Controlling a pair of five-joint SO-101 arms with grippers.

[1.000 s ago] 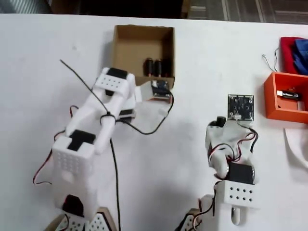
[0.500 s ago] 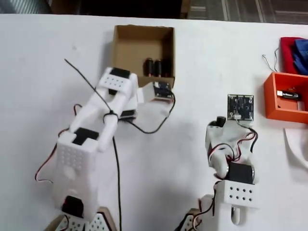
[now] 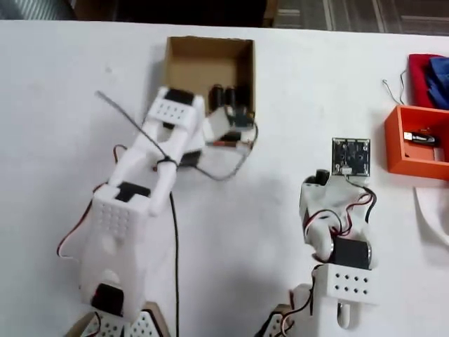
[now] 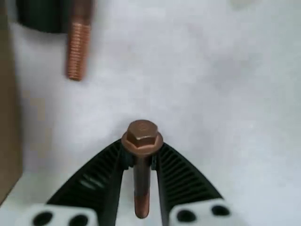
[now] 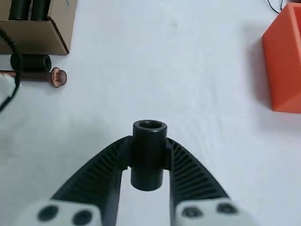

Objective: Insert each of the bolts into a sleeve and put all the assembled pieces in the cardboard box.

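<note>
— Item one, left pincer (image 4: 141, 151)?
— Clamped on a copper bolt (image 4: 142, 136), held by the shank, head beyond the tips. Ahead: second bolt (image 4: 77, 52) lying just beside a loose sleeve (image 4: 42, 16); cardboard box (image 4: 7, 117) on the sleeve's far side.
— Item two, right pincer (image 5: 148, 148)?
— Closed around an upright sleeve (image 5: 149, 134). Cardboard box far ahead to one side, dark cylinders (image 5: 26, 8) inside; orange bin (image 5: 282, 61) to the other.
</note>
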